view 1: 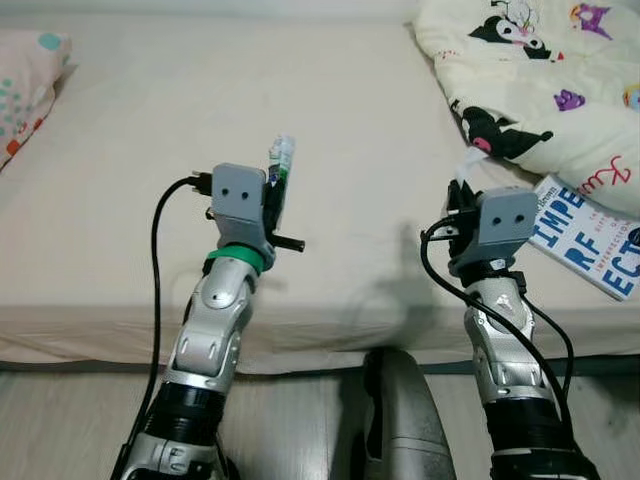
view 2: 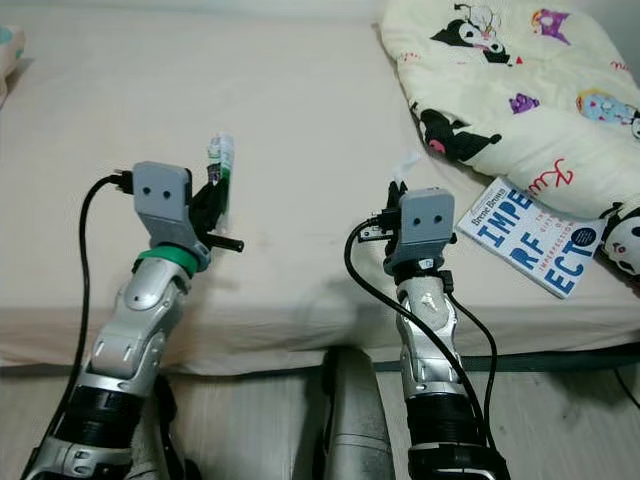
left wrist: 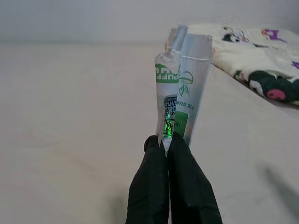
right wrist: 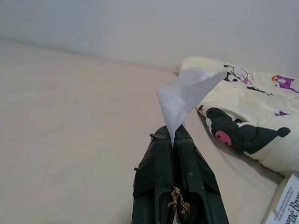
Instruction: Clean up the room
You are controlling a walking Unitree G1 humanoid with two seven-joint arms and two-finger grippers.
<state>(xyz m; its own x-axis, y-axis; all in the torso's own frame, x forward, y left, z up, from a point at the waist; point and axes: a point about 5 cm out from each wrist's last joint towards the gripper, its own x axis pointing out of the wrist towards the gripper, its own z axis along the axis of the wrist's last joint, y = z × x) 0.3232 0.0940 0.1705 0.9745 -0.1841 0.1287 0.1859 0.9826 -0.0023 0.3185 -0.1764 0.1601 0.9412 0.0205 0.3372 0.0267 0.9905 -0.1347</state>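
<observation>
The left tool [left wrist: 167, 140] was clenched on a green-and-white wrapper [left wrist: 180, 88] standing up from its tips above the bed [view 1: 150, 180]. The right tool [right wrist: 174, 135] pinched a white paper scrap [right wrist: 180, 95], with a book [view 2: 528, 236] just to its right. Both pieces looked loosely caught, so carrying them off called for firm, level grips. No bin could be seen, and the wrapper's print was partly readable.
</observation>
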